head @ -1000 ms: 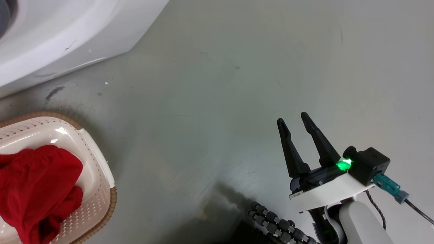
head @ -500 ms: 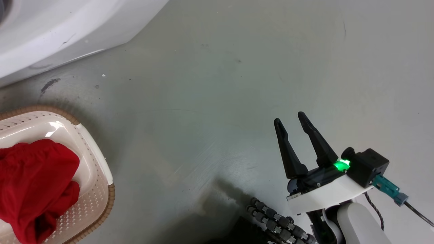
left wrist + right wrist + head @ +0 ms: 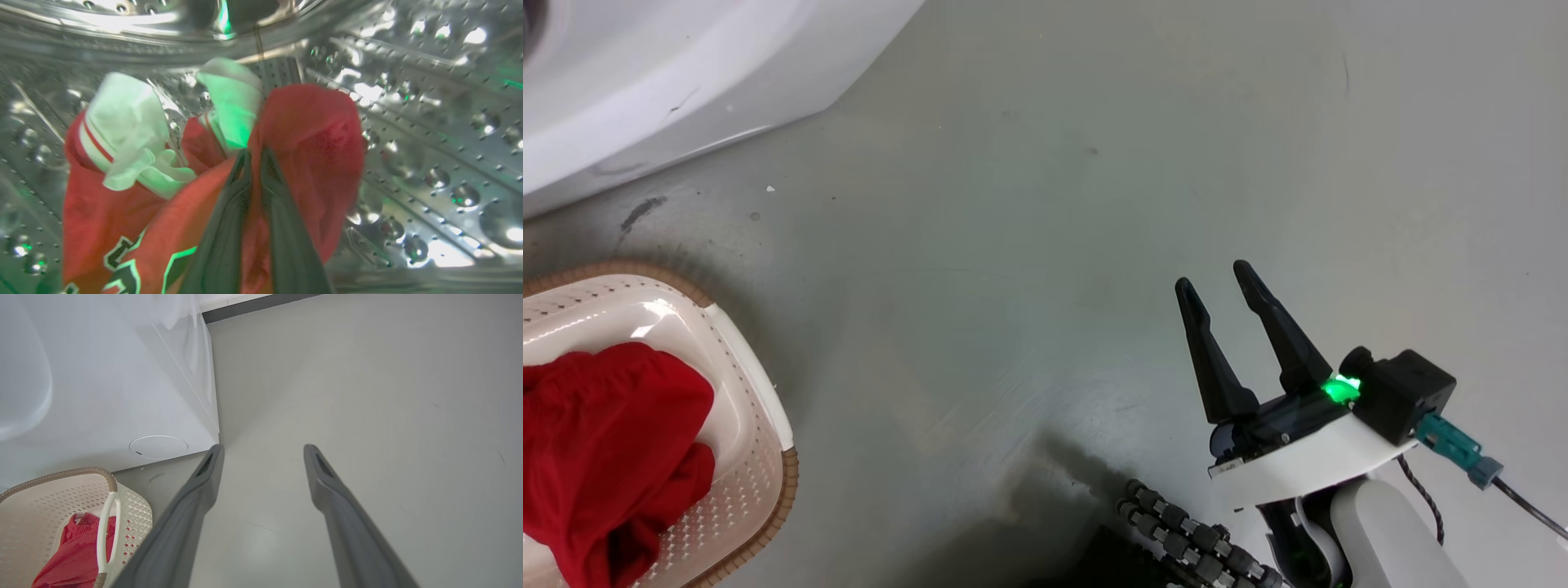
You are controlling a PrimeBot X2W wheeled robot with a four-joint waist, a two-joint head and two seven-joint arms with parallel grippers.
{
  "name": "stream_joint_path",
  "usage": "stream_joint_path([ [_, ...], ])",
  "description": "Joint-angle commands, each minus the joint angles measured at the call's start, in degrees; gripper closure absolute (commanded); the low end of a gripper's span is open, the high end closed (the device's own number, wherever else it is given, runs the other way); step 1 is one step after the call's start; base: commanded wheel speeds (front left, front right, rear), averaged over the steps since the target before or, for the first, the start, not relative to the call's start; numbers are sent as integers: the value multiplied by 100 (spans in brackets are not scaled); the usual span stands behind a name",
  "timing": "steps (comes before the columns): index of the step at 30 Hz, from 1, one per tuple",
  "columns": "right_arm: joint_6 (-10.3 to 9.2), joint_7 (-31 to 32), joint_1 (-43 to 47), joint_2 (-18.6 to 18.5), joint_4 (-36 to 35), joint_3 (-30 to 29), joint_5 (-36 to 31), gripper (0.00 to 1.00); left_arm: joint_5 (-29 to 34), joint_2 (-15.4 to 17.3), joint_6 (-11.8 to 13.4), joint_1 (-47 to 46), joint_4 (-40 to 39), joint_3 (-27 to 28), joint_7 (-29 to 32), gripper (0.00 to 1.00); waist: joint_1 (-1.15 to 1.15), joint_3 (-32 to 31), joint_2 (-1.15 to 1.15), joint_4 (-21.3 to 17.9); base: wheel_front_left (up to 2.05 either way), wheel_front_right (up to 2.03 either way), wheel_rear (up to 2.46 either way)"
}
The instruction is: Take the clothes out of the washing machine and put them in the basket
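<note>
Inside the washer drum [image 3: 429, 122], the left pincer [image 3: 255, 154] is clamped on the red jersey [image 3: 314, 134]. Above the floor [image 3: 1013, 245], the right pincer [image 3: 1213, 278] holds its fingers apart. One red garment [image 3: 605, 433] lies in the basket [image 3: 743, 498].

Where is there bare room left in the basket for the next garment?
The cream perforated plastic basket is bare along its end toward the white washing machine and its right wall; the red fabric garment crowds the rest in view.
</note>
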Motion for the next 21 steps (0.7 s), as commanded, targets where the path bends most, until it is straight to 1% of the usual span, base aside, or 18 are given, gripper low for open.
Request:
stream_joint_path([
  [1,-6,-11,-108,5,11,12,4,0,25,45,48,-75,9,-8,-182,100,0,-42,0,-8,0,0,0],
  [6,-6,-10,-217,5,84,52,31,0,46,56,65,-57,-15,-24,-749,100,0,-200,0,-37,0,0,0],
  [11,-6,-11,-318,5,180,89,52,0,-42,76,101,199,-15,31,-1377,100,0,-471,0,-75,0,0,0],
  [13,-6,-10,-307,4,203,27,21,0,-111,15,118,329,-2,73,-1618,100,0,-592,0,-22,0,0,0],
  [15,-5,-10,-290,5,233,9,-2,0,-144,-1,120,414,23,92,-1729,100,0,-652,0,3,0,0,0],
  [21,-6,-10,-196,4,312,-149,-156,0,-420,-180,155,1050,145,269,-2509,100,0,-1055,0,190,0,0,0],
])
